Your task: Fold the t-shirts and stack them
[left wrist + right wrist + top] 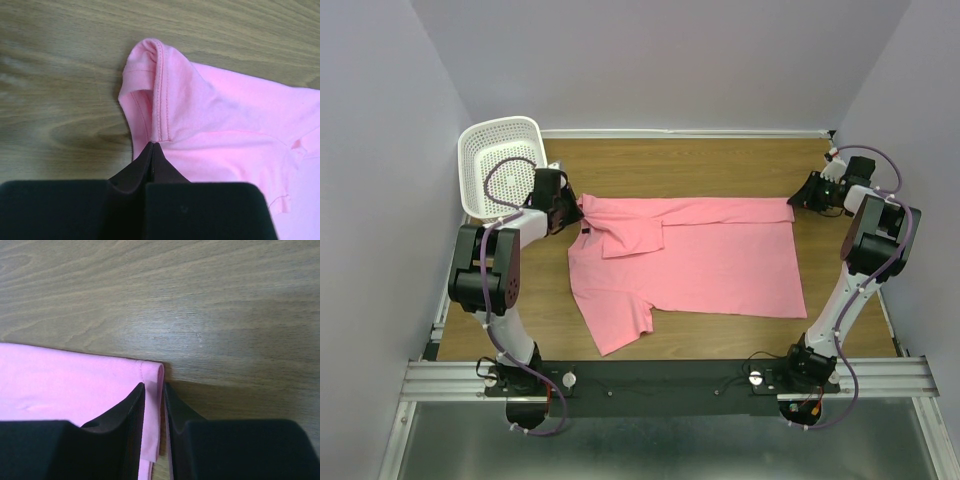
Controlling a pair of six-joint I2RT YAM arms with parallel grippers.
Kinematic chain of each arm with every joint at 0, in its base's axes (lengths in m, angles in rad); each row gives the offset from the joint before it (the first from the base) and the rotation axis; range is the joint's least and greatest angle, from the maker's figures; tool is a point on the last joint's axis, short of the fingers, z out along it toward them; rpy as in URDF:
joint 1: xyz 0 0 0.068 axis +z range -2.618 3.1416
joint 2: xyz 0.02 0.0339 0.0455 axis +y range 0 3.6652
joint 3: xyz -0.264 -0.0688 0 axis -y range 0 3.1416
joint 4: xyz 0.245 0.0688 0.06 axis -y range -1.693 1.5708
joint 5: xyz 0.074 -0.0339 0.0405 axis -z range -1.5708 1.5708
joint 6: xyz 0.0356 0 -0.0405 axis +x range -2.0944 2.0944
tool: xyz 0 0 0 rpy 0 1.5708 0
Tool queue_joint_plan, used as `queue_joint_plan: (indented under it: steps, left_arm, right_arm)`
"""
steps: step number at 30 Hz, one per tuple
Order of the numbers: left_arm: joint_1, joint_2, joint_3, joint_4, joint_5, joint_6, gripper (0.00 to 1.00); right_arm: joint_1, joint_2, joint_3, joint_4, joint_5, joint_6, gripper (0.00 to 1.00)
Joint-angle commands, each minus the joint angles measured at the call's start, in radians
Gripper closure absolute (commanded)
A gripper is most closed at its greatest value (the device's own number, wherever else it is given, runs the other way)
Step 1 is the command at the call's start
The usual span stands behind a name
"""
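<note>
The left gripper (152, 146) is seen with its fingers pressed together on a seamed edge of the salmon-pink t-shirt (690, 260). A small ridge of cloth is bunched just beyond the fingertips. From above, this grip is placed at the far-left corner of the garment, just near and right of the white perforated basket (495, 160). The gripper is pointed to the right, low over the wooden table (720, 160). The left arm (485, 270) is raised from its base at the near edge, bent at a high elbow, and its forearm is carried toward the far side, beside the basket.

The right gripper (154, 387) is closed to a narrow slot, and a folded, hemmed corner of the shirt lies loose in that slot. From above, this spot is at the far-right corner of the garment, and the gripper is pointed to the left. The right arm (870, 240) is raised from its near-right base, leaned to the right, and turned at the elbow toward the far side and inward.

The t-shirt is spread flat in the middle of the table, and its far edge is drawn in a nearly straight line between the two grippers. One sleeve is splayed toward the near-left, and a flap is folded over the body near the left end.
</note>
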Motion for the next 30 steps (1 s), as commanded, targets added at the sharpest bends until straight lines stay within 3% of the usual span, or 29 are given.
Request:
queue_joint_plan:
  steps: [1, 7, 11, 12, 16, 20, 23, 24, 26, 30]
  left_arm:
    - [0.019, -0.030, -0.015, 0.026, -0.030, -0.007, 1.00]
    - [0.020, -0.069, -0.027, 0.028, -0.022, -0.013, 1.00]
    - [0.020, -0.143, -0.049, 0.040, 0.010, -0.021, 0.67]
    - [0.020, -0.168, -0.055, 0.043, 0.019, -0.021, 0.59]
    - [0.020, -0.387, -0.130, 0.058, 0.048, -0.008, 0.50]
    - [0.020, -0.659, -0.233, 0.072, 0.031, 0.012, 0.45]
    - [0.022, -0.881, -0.343, 0.064, -0.007, 0.004, 0.31]
    - [0.023, -0.930, -0.401, 0.064, -0.009, -0.017, 0.18]
    - [0.026, -1.033, -0.443, 0.042, 0.010, -0.043, 0.12]
    - [0.029, -1.090, -0.498, -0.015, 0.083, -0.060, 0.12]
  right_arm:
    - [-0.003, 0.022, 0.007, -0.015, 0.024, -0.009, 0.71]
    - [-0.003, 0.025, 0.012, -0.015, 0.027, -0.007, 0.71]
    - [-0.003, 0.012, 0.009, -0.015, 0.011, -0.022, 0.69]
    - [-0.003, -0.010, 0.004, -0.015, 0.007, -0.038, 0.59]
    - [-0.003, -0.102, -0.038, -0.014, 0.000, -0.097, 0.31]
    - [-0.003, -0.224, -0.118, -0.014, 0.003, -0.177, 0.22]
    - [0.003, -0.309, -0.207, -0.015, 0.017, -0.263, 0.13]
    - [0.008, -0.359, -0.251, -0.017, 0.027, -0.309, 0.11]
    - [0.032, -0.430, -0.296, -0.026, 0.056, -0.384, 0.08]
    - [0.108, -0.505, -0.399, -0.073, 0.069, -0.502, 0.08]
